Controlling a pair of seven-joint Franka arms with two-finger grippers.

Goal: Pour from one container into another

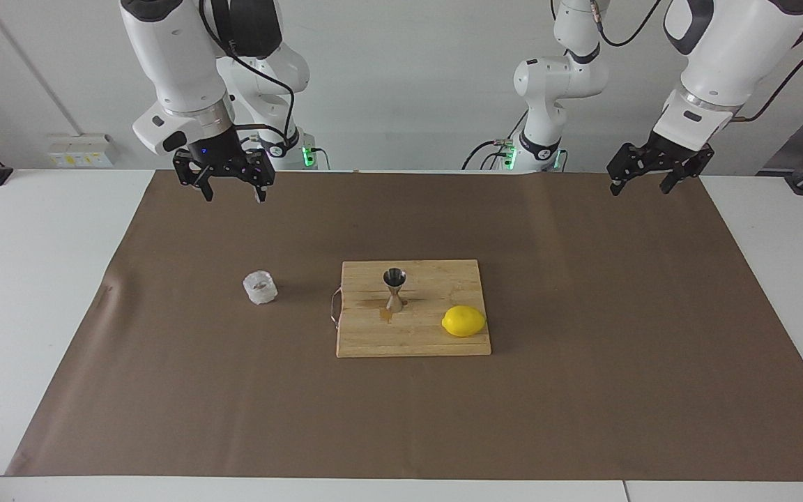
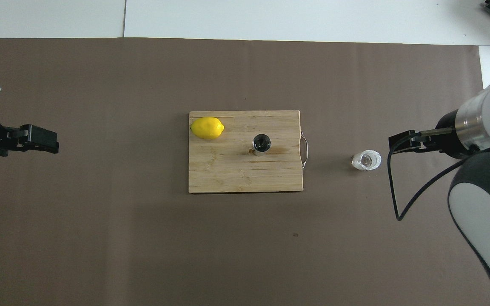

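You have both grippers raised over the brown paper sheet (image 1: 583,293) that covers the tabletop (image 1: 25,279), one over each end of the sheet. The right gripper (image 1: 224,187) hangs over the middle of the right arm's end, jaws spread and empty. The left gripper (image 1: 642,180) hangs over the middle of the left arm's end, jaws likewise spread and holding nothing.

Between them, in the middle of the sheet, you see a rectangular light wooden cutting board (image 1: 436,341) with a thin wire handle on its short edge toward the right arm's end. The small shiny stainless-steel hourglass-shaped jigger (image 1: 394,288) stands upright on the board, about midway between its long edges and toward the handle end. A small wet stain marks the wood at its foot.

The short clear faceted glass cup (image 1: 260,287) stands upright on the paper, off the board, beside the handle edge and well apart from it, toward the right arm's end.

A yellow lemon (image 1: 463,321) lies on the board's outer corner toward the left arm's end.
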